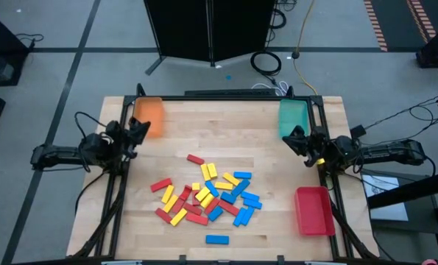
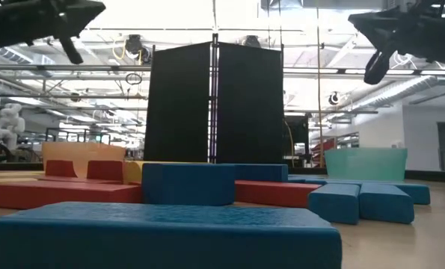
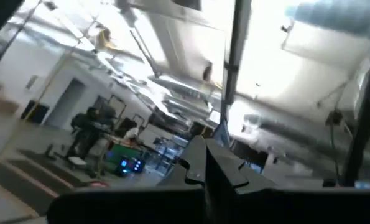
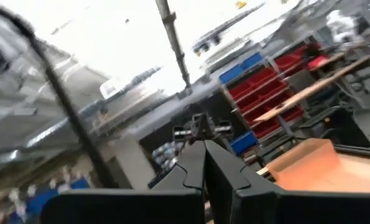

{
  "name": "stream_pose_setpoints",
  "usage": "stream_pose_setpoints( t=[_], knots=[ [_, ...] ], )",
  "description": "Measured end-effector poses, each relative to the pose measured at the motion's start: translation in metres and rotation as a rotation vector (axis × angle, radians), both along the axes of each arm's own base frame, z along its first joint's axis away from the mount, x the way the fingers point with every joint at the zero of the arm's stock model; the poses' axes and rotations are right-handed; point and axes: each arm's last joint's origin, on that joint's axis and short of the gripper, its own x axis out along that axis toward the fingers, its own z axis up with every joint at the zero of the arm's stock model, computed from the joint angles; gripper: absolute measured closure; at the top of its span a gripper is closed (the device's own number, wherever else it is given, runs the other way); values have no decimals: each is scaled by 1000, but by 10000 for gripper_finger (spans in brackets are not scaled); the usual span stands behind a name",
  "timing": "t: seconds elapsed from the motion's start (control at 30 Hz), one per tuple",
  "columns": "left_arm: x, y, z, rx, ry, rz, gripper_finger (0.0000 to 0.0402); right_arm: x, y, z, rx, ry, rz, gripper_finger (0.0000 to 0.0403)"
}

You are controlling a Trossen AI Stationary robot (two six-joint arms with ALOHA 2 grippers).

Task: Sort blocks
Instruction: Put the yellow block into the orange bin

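Blocks point(image 1: 207, 197) heaped at table point(image 1: 270, 228) centre, bare wood all round.
Left gripper point(image 1: 140, 131) at nine o'clock edge, right gripper point(image 1: 295, 140) at three o'clock edge, both pressed together, empty.

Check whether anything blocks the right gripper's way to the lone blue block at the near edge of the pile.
Nothing visible does. The right gripper is shut at the table's right side; bare wood lies between it and the lone blue block, with the pile alongside.

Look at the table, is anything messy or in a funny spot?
Yes. The blocks lie jumbled in one mixed red, yellow and blue heap mid-table, none in the orange tray, teal tray or red tray. One blue block sits alone near the front edge.
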Motion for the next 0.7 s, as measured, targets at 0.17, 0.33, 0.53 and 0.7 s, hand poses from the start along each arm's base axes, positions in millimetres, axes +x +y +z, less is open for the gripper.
stream_pose_setpoints(
  t=[0.17, 0.33, 0.53, 0.7],
  knots=[
    [4, -2, 38, 24, 156, -36, 401, -1, 0, 16, -40, -50, -20, 402],
    [13, -4, 87, 117, 380, -42, 399, 1, 0, 37, -92, -32, -45, 374],
    [37, -9, 119, 173, 618, -221, 356, 5, 0, 51, -119, 106, -40, 306],
    [64, -11, 117, 302, 813, -246, 291, 4, 0, 61, -120, 144, -45, 252]
  ],
)
